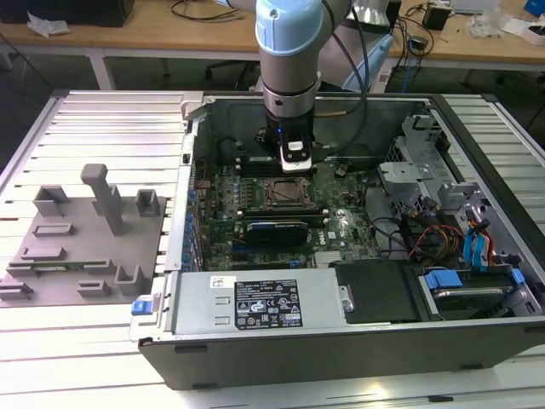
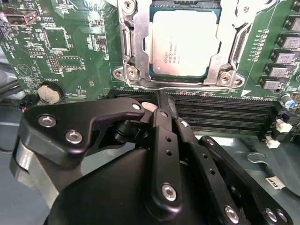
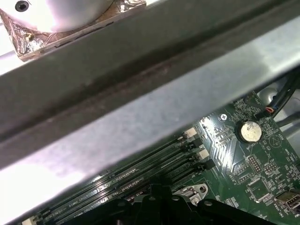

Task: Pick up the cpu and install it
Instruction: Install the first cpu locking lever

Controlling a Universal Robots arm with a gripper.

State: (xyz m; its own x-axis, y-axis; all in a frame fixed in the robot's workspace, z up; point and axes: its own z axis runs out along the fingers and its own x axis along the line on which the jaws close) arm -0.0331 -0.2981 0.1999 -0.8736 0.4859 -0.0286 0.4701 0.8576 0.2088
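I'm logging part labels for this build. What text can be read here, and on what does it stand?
cpu lid, seated in its socket: engraved lines, too small to read.
Power supply label: print and symbols, too small to read.
Motherboard silkscreen: too small to read.
Nothing can be quoted reliably.

A robotics lab: an opened computer case (image 1: pixel 341 256) on a slatted aluminium table (image 1: pixel 102 111), cluttered wooden workbenches (image 1: pixel 170 34) and cables behind.
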